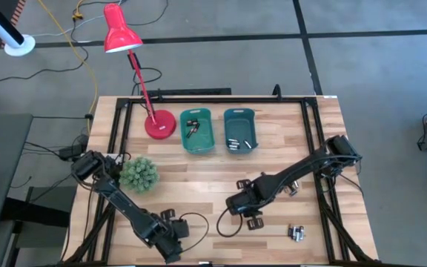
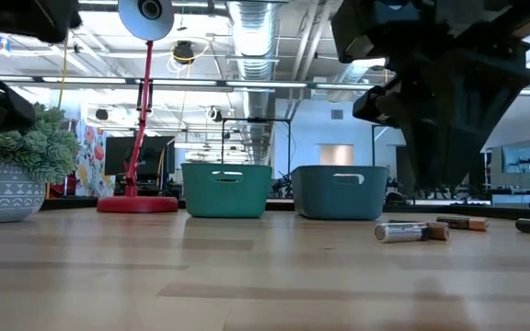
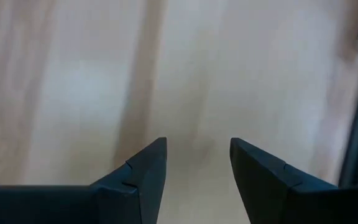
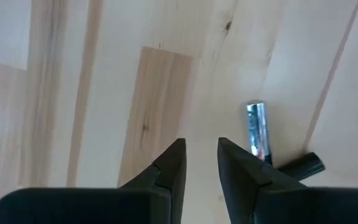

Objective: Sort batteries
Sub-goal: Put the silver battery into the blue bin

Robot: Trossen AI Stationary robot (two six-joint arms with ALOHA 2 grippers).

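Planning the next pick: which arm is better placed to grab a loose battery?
The right. Its gripper is open just beside a silver battery, with more loose batteries on its side. The left gripper, open at the table's near left, has only bare wood before it.

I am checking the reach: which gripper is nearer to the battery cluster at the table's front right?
Right. The right gripper is just left of the battery cluster; the left gripper waits much farther left.

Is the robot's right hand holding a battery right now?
No, the right gripper has nothing between its open fingers; a silver battery lies on the table beside them.
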